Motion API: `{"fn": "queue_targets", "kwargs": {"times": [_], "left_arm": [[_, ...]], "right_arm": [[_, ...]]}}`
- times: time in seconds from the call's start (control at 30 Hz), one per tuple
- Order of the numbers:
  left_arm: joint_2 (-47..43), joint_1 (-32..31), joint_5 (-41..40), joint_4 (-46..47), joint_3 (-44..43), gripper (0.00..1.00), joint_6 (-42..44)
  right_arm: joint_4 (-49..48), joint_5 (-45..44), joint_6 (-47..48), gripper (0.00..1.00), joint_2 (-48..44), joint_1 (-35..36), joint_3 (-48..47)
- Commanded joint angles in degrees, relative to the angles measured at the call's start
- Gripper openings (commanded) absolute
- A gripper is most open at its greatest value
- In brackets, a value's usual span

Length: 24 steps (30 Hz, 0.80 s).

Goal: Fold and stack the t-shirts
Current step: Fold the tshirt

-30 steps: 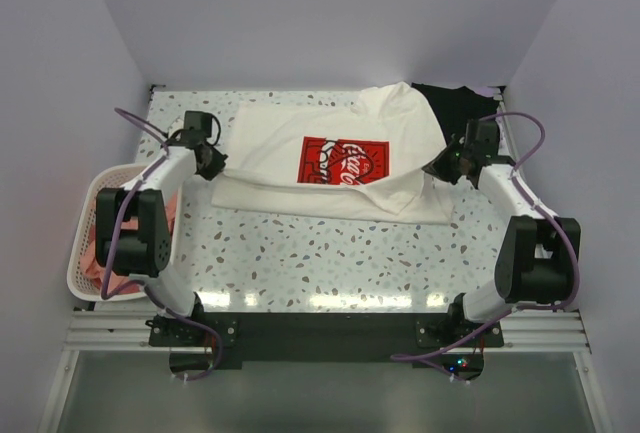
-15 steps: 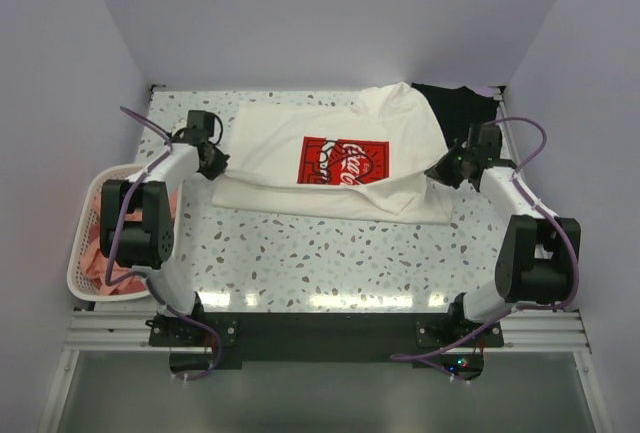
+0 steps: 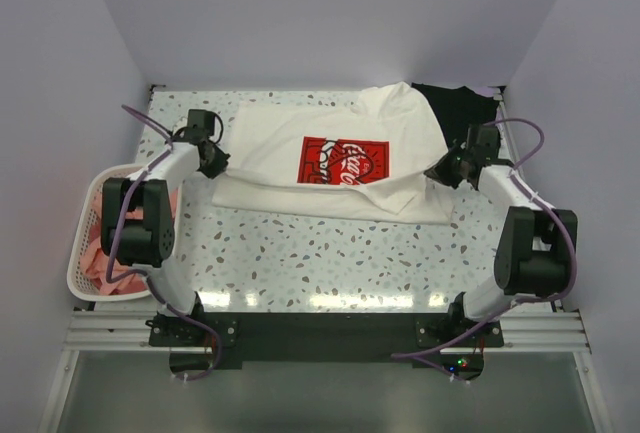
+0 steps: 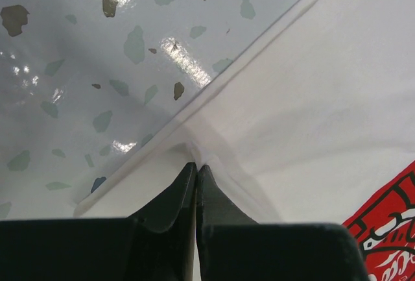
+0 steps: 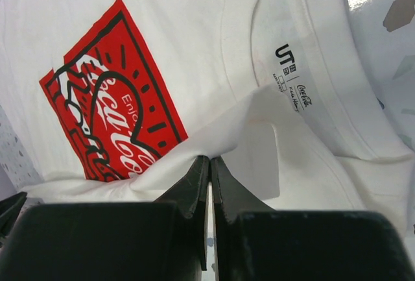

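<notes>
The left gripper [image 4: 196, 166] is pinching the stitched hem of the soft white t-shirt [image 4: 311, 99]; the right gripper [image 5: 209, 159] is clamping a limp fold, the ribbed collar [image 5: 241, 31] just beyond.

Robotics lab test cell. Enclosed on three sides by plain pale walls [image 3: 330, 13]. Speckled terrazzo-pattern table [image 3: 330, 253] is fitted inside. Two cabled robot arms, left arm [image 3: 135, 223] and right arm [image 3: 530, 253], are bolted to a black base plate [image 3: 330, 328] on aluminium framing [image 3: 100, 333].

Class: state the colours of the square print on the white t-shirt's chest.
Red print with white lettering and black lines; clearest in right wrist view.
</notes>
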State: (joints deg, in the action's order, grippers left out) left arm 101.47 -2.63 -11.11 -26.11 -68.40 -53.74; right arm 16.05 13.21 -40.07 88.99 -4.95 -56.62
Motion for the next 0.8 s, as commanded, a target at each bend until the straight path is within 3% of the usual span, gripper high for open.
{"fn": "queue_targets", "kwargs": {"times": [0.0, 0.07, 0.1, 0.17, 0.23, 0.53, 0.77], "left_arm": [[-0.6, 1.0, 0.3, 4.0, -1.6, 0.07, 2.4], [-1.5, 1.1, 1.4, 5.1, -1.6, 0.21, 2.9], [-1.9, 1.1, 1.8, 6.1, -1.2, 0.29, 3.8], [-3.2, 1.3, 2.5, 6.7, -1.0, 0.54, 4.5], [-4.3, 1.4, 2.7, 6.9, -0.4, 0.68, 5.3], [-13.7, 1.2, 10.8, 7.6, 6.4, 0.71, 7.0], [-18.7, 0.3, 18.8, 6.3, 8.8, 0.72, 13.8]], "right_arm": [[-3.0, 1.7, -0.3, 0.04, 1.6, -0.4, -1.3], [-3.2, 1.9, -0.1, 0.14, 3.0, -0.5, -2.2], [-3.0, 1.6, 0.1, 0.33, 3.5, -0.5, -2.7], [-2.2, 1.6, 1.2, 0.46, 4.7, -0.4, -4.6], [-1.1, 0.9, 2.8, 0.56, 5.0, -0.4, -6.6], [-0.1, -3.7, 5.8, 0.58, -3.4, 2.5, -0.4], [-3.6, -5.9, 4.8, 0.52, -5.1, 6.0, 7.6]]}}
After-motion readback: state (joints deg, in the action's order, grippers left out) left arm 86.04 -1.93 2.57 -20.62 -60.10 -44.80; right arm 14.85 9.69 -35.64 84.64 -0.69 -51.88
